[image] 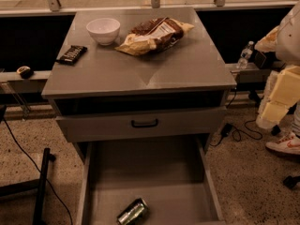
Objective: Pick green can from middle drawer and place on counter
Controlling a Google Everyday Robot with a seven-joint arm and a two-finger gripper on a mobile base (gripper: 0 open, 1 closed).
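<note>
The green can [133, 212] lies on its side on the floor of the open middle drawer [150, 177], near the drawer's front edge and a little left of centre. The counter [140, 67] is the grey top of the cabinet above it. My arm, in pale padding, is at the right edge of the view. My gripper [260, 59] is at its end, to the right of the cabinet at about counter height, far from the can and holding nothing that I can see.
On the counter stand a white bowl [103, 30], a chip bag [154, 35] and a black packet [71, 54]. A drawer front with a black handle [144, 123] sits above the open drawer. A water bottle [244, 55] stands on the ledge at the right. Cables [239, 132] and a shoe [283, 144] are on the floor.
</note>
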